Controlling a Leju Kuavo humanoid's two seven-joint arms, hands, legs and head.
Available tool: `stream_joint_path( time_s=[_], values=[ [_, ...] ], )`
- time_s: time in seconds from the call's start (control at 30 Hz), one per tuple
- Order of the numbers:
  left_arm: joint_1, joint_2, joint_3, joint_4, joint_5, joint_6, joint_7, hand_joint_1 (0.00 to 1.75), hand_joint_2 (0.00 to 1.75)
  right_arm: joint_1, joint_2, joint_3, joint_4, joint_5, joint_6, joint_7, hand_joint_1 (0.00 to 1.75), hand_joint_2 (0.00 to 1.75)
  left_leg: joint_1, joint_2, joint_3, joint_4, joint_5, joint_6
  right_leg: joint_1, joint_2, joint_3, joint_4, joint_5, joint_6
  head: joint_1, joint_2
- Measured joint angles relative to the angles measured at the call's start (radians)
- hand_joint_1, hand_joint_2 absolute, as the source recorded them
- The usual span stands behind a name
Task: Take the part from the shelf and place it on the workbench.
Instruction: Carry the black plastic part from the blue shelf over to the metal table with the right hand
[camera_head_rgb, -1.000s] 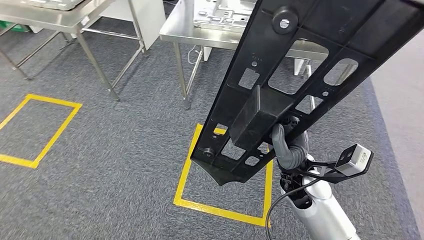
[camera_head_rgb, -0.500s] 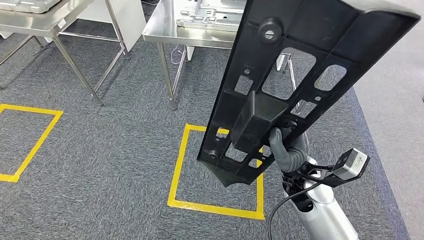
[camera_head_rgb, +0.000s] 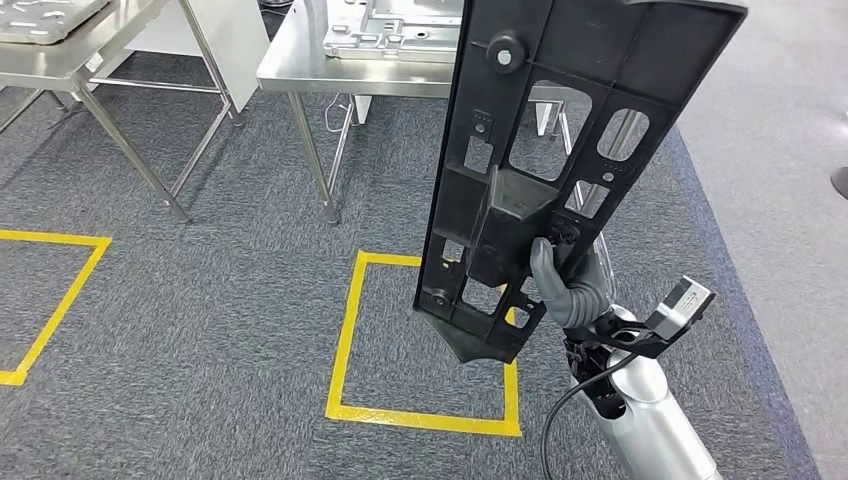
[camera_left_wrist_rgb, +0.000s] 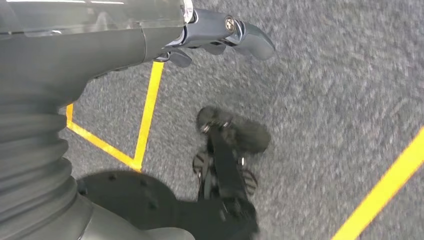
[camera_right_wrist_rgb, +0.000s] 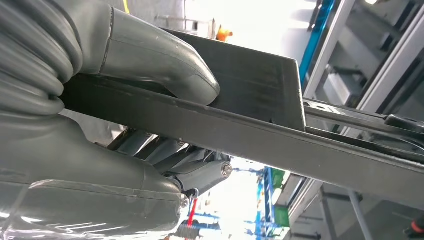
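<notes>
My right hand (camera_head_rgb: 567, 287) grips a long black plastic part (camera_head_rgb: 560, 120) near its lower end and holds it up almost upright in front of me. The part has several cut-outs and a boxy block at its middle. In the right wrist view the grey thumb (camera_right_wrist_rgb: 150, 55) presses on the part's flat edge (camera_right_wrist_rgb: 250, 137), with the darker fingers underneath. The steel workbench (camera_head_rgb: 300, 68) stands ahead, partly hidden behind the part. My left hand (camera_left_wrist_rgb: 220, 35) hangs over the grey carpet with nothing in it.
A light metal plate (camera_head_rgb: 400, 25) lies on the workbench. A second steel table (camera_head_rgb: 90, 55) stands at the far left. Yellow tape squares (camera_head_rgb: 345, 330) mark the carpet, one right in front of me, one at the left edge (camera_head_rgb: 50, 300).
The whole picture has shifted left, so the camera has moved. The part has swung from a slant to nearly upright, still in my right hand.
</notes>
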Motion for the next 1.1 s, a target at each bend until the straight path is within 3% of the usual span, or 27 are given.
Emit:
stream_joint_path(
  time_s=[0.07, 0.2, 0.27, 0.33, 0.37, 0.4, 0.47, 0.53, 0.6, 0.7, 0.77, 0.83, 0.87, 0.9, 0.93, 1.0, 1.03, 1.1],
  values=[
    [-0.001, 0.0, 0.0, 0.0, -0.001, 0.0, 0.0, 0.0, 1.75, -0.001, 0.003, 0.002, -0.001, 0.008, -0.012, 0.008, 1.75, 1.75, -0.004, -0.004, 0.033, -0.072, 0.018, 0.01, 0.003, 0.002, -0.001, 0.003, -0.002, 0.01, 0.0, 0.0],
    [-0.001, -0.001, -0.004, 0.0, -0.006, 0.001, 0.002, 0.0, 1.75, -0.003, 0.006, 0.008, -0.007, 0.006, -0.029, 0.02, 1.75, 1.75, -0.003, -0.004, 0.039, -0.084, 0.018, 0.033, 0.001, 0.001, -0.011, 0.023, -0.017, 0.032, 0.002, 0.0],
    [-0.002, -0.001, -0.008, 0.0, -0.008, 0.001, 0.001, 0.0, 1.75, -0.006, 0.006, 0.009, -0.01, 0.003, -0.032, 0.021, 1.75, 1.75, 0.0, -0.002, 0.043, -0.089, 0.015, 0.044, -0.003, -0.003, -0.059, 0.123, -0.066, 0.04, 0.005, 0.0],
    [-0.002, -0.001, -0.011, 0.0, -0.009, 0.001, 0.001, 0.0, 1.75, -0.006, 0.005, 0.01, -0.01, -0.003, -0.032, 0.021, 1.75, 1.75, -0.001, -0.001, 0.046, -0.089, 0.007, 0.048, -0.005, -0.004, -0.134, 0.26, -0.114, 0.046, 0.006, 0.0],
    [-0.001, -0.001, -0.012, 0.0, -0.009, 0.001, 0.001, 0.0, 1.75, -0.005, 0.005, 0.01, -0.01, -0.007, -0.032, 0.021, 1.75, 1.75, -0.002, -0.001, 0.051, -0.089, 0.004, 0.048, -0.005, -0.005, -0.157, 0.296, -0.114, 0.048, 0.006, 0.0],
    [-0.001, -0.001, -0.013, 0.0, -0.01, 0.001, 0.001, 0.0, 1.75, -0.004, 0.004, 0.01, -0.01, -0.011, -0.032, 0.021, 1.75, 1.75, -0.002, -0.001, 0.057, -0.088, -0.001, 0.046, -0.006, -0.006, -0.16, 0.291, -0.094, 0.048, 0.006, 0.0],
    [0.0, -0.002, -0.015, 0.0, -0.011, 0.002, 0.001, 0.0, 1.75, -0.004, 0.002, 0.01, -0.01, -0.018, -0.032, 0.02, 1.75, 1.75, -0.002, -0.001, 0.075, -0.088, -0.012, 0.041, -0.005, -0.011, -0.11, 0.168, -0.012, 0.042, 0.006, 0.0],
    [-0.001, -0.003, -0.016, 0.0, -0.011, 0.004, 0.001, 0.0, 1.75, -0.006, 0.0, 0.011, -0.01, -0.023, -0.032, 0.019, 1.75, 1.75, -0.005, -0.001, 0.086, -0.086, -0.024, 0.031, 0.001, -0.018, -0.054, 0.048, 0.031, 0.032, 0.004, 0.0],
    [-0.003, -0.003, -0.016, 0.0, -0.011, 0.008, 0.002, 0.0, 1.75, -0.006, -0.002, 0.013, -0.01, -0.027, -0.032, 0.018, 1.75, 1.75, -0.007, 0.001, 0.088, -0.087, -0.031, 0.02, 0.007, -0.019, -0.04, 0.016, 0.021, 0.021, 0.001, 0.0],
    [-0.005, -0.002, -0.017, 0.0, -0.011, 0.011, 0.002, 0.0, 1.75, -0.007, -0.005, 0.013, -0.011, -0.033, -0.031, 0.015, 1.75, 1.75, -0.007, 0.004, 0.095, -0.077, -0.048, 0.005, 0.002, -0.014, -0.024, 0.004, 0.008, 0.002, -0.003, 0.0],
    [-0.006, -0.001, -0.017, 0.0, -0.011, 0.01, 0.001, 0.0, 1.75, -0.008, -0.006, 0.013, -0.011, -0.04, -0.028, 0.009, 1.75, 1.75, -0.005, 0.003, 0.054, 0.011, -0.085, -0.003, -0.002, -0.014, -0.002, -0.004, -0.003, -0.01, -0.007, 0.0],
    [-0.004, -0.001, -0.017, 0.0, -0.011, 0.01, 0.001, 0.0, 1.75, -0.007, -0.007, 0.013, -0.009, -0.045, -0.025, 0.004, 1.75, 1.75, -0.004, 0.002, -0.038, 0.159, -0.128, -0.008, 0.0, -0.012, 0.014, -0.004, -0.017, -0.015, -0.01, 0.0],
    [-0.002, -0.001, -0.017, 0.0, -0.012, 0.01, 0.001, 0.0, 1.75, -0.005, -0.007, 0.014, -0.007, -0.047, -0.025, 0.002, 1.75, 1.75, -0.004, 0.002, -0.079, 0.209, -0.129, -0.009, 0.001, -0.01, 0.023, -0.004, -0.025, -0.016, -0.01, 0.0],
    [0.001, -0.001, -0.017, 0.0, -0.012, 0.011, 0.001, 0.0, 1.75, -0.002, -0.007, 0.014, -0.006, -0.047, -0.025, 0.0, 1.75, 1.75, -0.004, 0.002, -0.102, 0.221, -0.109, -0.008, 0.002, -0.007, 0.034, -0.004, -0.033, -0.015, -0.01, 0.0],
    [0.002, -0.001, -0.017, 0.0, -0.012, 0.011, 0.001, 0.0, 1.75, -0.001, -0.007, 0.014, -0.005, -0.047, -0.027, -0.001, 1.75, 1.75, -0.004, 0.002, -0.102, 0.187, -0.065, -0.005, 0.003, -0.005, 0.047, -0.004, -0.043, -0.014, -0.01, 0.0],
    [0.003, 0.0, -0.017, 0.0, -0.011, 0.012, 0.001, 0.0, 1.75, 0.0, -0.007, 0.014, -0.004, -0.046, -0.029, -0.004, 1.75, 1.75, -0.008, 0.001, -0.063, 0.056, 0.034, 0.008, 0.006, -0.002, 0.076, -0.006, -0.064, -0.01, -0.009, 0.0],
    [0.003, 0.001, -0.017, 0.0, -0.011, 0.012, 0.001, 0.0, 1.75, 0.0, -0.007, 0.014, -0.004, -0.046, -0.029, -0.005, 1.75, 1.75, -0.011, 0.0, -0.039, -0.003, 0.059, 0.016, 0.007, -0.001, 0.086, -0.006, -0.074, -0.005, -0.009, 0.0],
    [0.002, 0.002, -0.017, 0.0, -0.011, 0.012, 0.0, 0.0, 1.75, 0.0, -0.007, 0.014, -0.003, -0.043, -0.031, -0.007, 1.75, 1.75, -0.017, -0.001, -0.015, -0.051, 0.052, 0.03, 0.008, 0.001, 0.093, -0.009, -0.082, 0.007, -0.007, 0.0]
  ],
)
